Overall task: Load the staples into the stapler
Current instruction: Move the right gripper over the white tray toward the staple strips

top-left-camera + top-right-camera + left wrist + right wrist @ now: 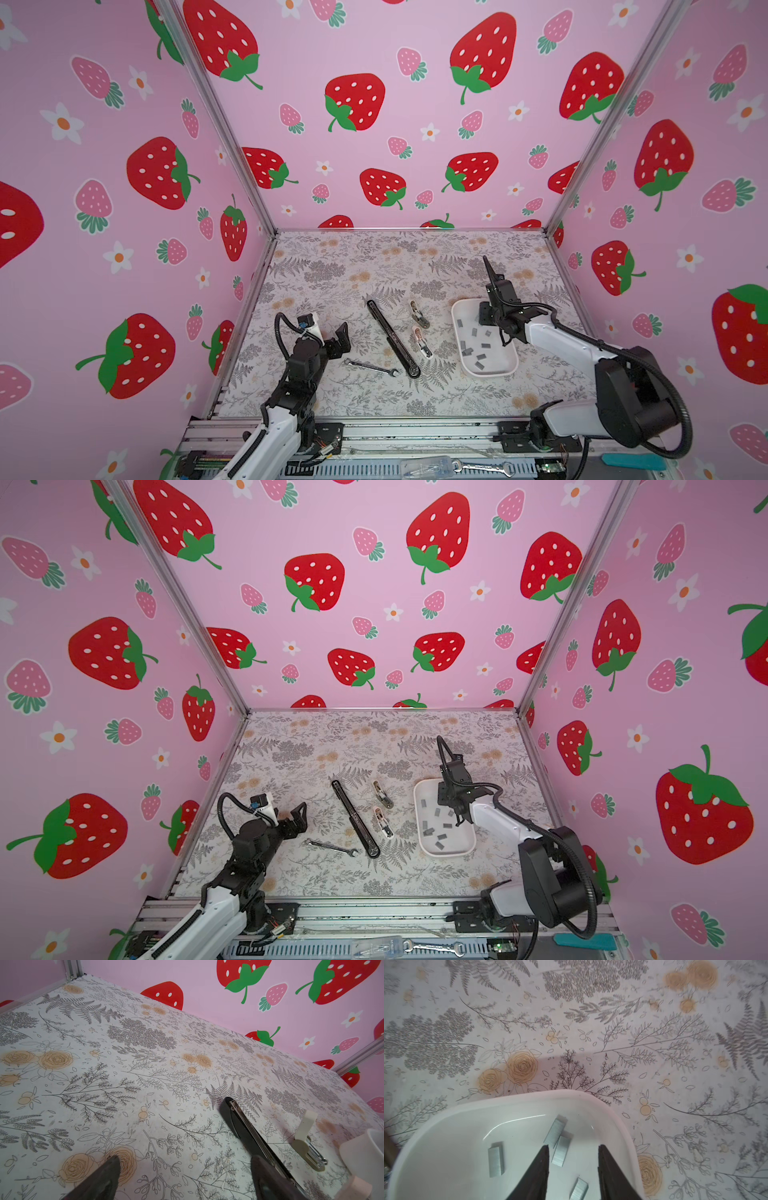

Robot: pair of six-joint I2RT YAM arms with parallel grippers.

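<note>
Right gripper hangs above the white tray. Its jaws are partly apart and pinch nothing. No strip of the staples lies between the fingertips; the strips are below them, on the tray's floor. Left gripper is spread wide and empty over the table, well apart from the tray.

The tray holds only staples: several short grey strips that lie flat and scattered over its floor. Two of them overlap just ahead of the right gripper's fingertips.

The stapler lies on the table well apart from the tray, on the side toward the left arm. It is opened out in one long line, and its silver channel shows in the left wrist view. Between it and the tray lie a beige mini stapler and a pink mini stapler.

I judge that such a strip is very light and thin. It is stiff along its length but brittle, so it may break into pieces under a hard squeeze. It is smooth metal on a glossy floor, so it may slide away from a closing finger. The best hold seems to be across its two long sides, near the middle, with gentle pressure.
</note>
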